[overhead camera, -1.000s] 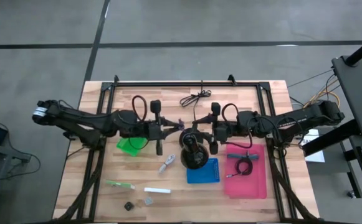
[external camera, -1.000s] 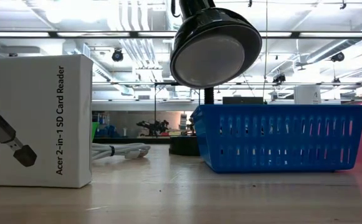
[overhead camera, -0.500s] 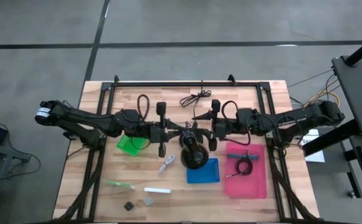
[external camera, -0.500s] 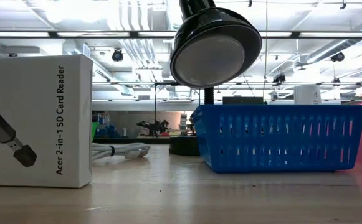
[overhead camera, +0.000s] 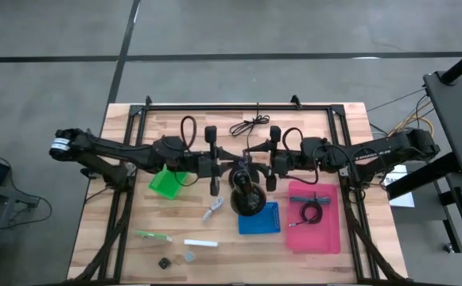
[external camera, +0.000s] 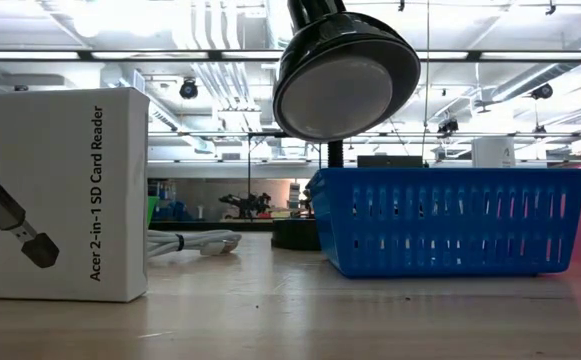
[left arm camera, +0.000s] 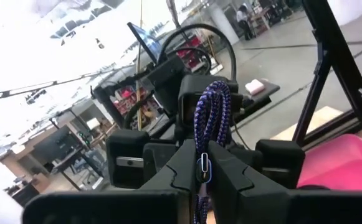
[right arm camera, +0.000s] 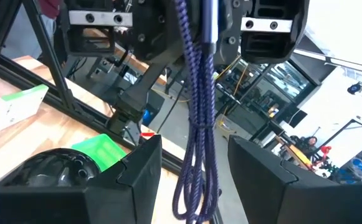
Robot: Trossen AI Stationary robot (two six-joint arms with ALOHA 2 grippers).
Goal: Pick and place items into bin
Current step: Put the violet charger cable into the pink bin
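Observation:
My left gripper (overhead camera: 237, 164) (left arm camera: 204, 163) hangs high over the table's middle, shut on a purple braided cord (left arm camera: 212, 106) (right arm camera: 196, 124). My right gripper (overhead camera: 256, 163) (right arm camera: 196, 146) faces it, open, with one finger on either side of the hanging cord and apart from it. The blue bin (overhead camera: 260, 217) (external camera: 450, 220) stands nearer the front. Loose on the table lie a bundled white cable, a white box with a green edge and two small cubes (overhead camera: 176, 260). The pink tray (overhead camera: 330, 234) holds a black cable coil (overhead camera: 310, 211) and a teal pen (overhead camera: 302, 199). My left gripper pinches the cord between its two fingers at a small metal piece (left arm camera: 204, 169) on it. The fingers reach in level from the table's left. A loop of cord (left arm camera: 213, 99) stands above the fingers. The rest (right arm camera: 193, 193) hangs slack in several strands, clear of the table.
A black stand with a round head (overhead camera: 248, 197) (external camera: 345, 75) sits just in front of both grippers, beside the bin. A green box (overhead camera: 165, 183) lies under the left arm, a thin black cord (overhead camera: 250, 125) at the far edge, a white carton (external camera: 55, 195) near the low camera.
My left gripper has gone toward the table's right, closer to my right gripper, carrying the purple cord with it and staying shut. My right gripper has kept its place and stayed open.

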